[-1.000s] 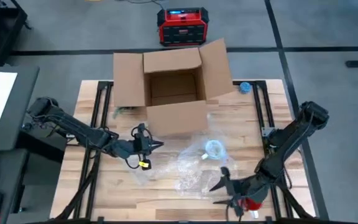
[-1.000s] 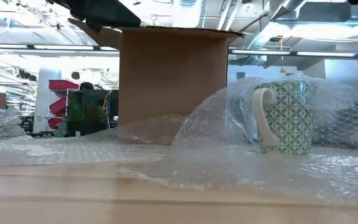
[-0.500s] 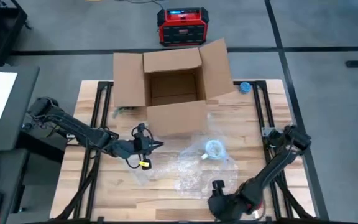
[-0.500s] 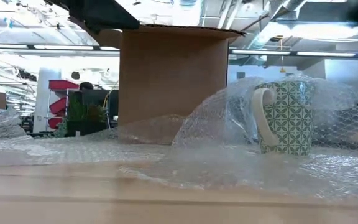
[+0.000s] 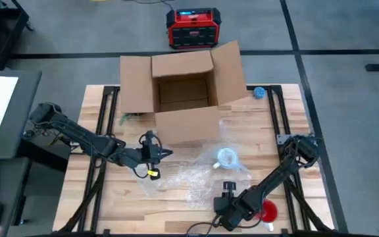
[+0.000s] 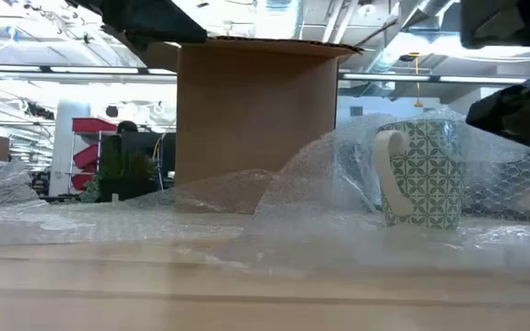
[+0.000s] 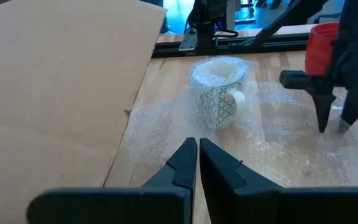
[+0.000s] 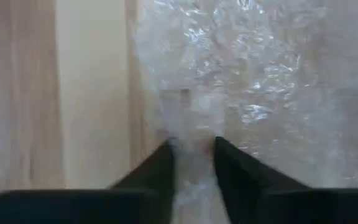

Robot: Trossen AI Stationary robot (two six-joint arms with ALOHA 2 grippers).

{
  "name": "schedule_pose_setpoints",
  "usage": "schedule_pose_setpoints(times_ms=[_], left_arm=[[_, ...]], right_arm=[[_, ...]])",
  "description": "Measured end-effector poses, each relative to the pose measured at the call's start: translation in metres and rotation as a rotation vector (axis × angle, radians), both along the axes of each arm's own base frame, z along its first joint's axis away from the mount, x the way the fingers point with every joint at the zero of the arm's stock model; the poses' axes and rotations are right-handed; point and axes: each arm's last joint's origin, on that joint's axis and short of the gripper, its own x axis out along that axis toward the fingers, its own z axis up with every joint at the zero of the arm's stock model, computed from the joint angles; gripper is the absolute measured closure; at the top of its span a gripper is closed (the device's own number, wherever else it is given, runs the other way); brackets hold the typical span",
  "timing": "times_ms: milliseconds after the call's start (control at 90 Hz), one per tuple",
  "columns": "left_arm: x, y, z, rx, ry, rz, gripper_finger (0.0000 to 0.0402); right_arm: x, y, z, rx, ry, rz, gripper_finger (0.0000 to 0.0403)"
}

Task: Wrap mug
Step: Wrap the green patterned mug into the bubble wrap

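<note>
High view, contents by size.

Table (image 5: 110, 197): bare wood top, bearing everything below.

Cardboard box (image 5: 183, 92): at 12 o'clock, flaps open and standing clear of the work, likely kept ready to take the mug once wrapped.

Bubble wrap (image 5: 199, 181): clear sheet spread near table centre and running toward 6 o'clock, partly heaped around the mug so a free edge lies exposed for folding.

Left gripper (image 5: 160, 153): at 9 o'clock of the mug, beside the sheet's edge. Fingers closed together on nothing, by the left wrist view; the arm appears to be waiting.

Right gripper (image 5: 224, 205): at 6 o'clock of the mug, low over the sheet's near edge. Fingers (image 8: 157, 171) slightly parted with wrap bunched in the gap; probably placed to pinch this edge and draw it over the mug, though a firm hold cannot be confirmed.

Mug (image 5: 227, 157): green-patterned, upright on the wrap at centre, only part covered.

Red disc (image 5: 266, 210): at 5 o'clock, beside the right arm, nature unclear.
</note>
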Motion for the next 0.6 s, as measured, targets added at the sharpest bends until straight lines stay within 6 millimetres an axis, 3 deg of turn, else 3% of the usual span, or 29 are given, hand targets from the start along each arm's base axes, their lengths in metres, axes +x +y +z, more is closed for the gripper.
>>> schedule_pose_setpoints(times_ms=[56,156,278,500,600], left_arm=[[0.000,0.000,0.000,-0.005,-0.002,0.001,0.0402],[0.000,0.000,0.000,-0.012,0.000,-0.011,0.0402],[0.002,-0.001,-0.003,-0.005,0.009,-0.016,0.0402],[0.008,-0.004,-0.012,0.011,0.042,-0.016,0.0402],[0.010,-0.005,-0.016,0.016,0.053,-0.015,0.0402]], right_arm=[[0.000,0.000,0.004,-0.008,-0.001,0.007,0.0389],[0.000,-0.001,0.017,-0.031,-0.017,0.010,0.0391],[-0.005,-0.004,0.068,-0.067,-0.137,-0.008,0.0401],[-0.028,-0.044,0.142,-0.162,-0.302,-0.165,0.0402],[-0.035,-0.068,0.158,-0.181,-0.309,-0.261,0.0402]])
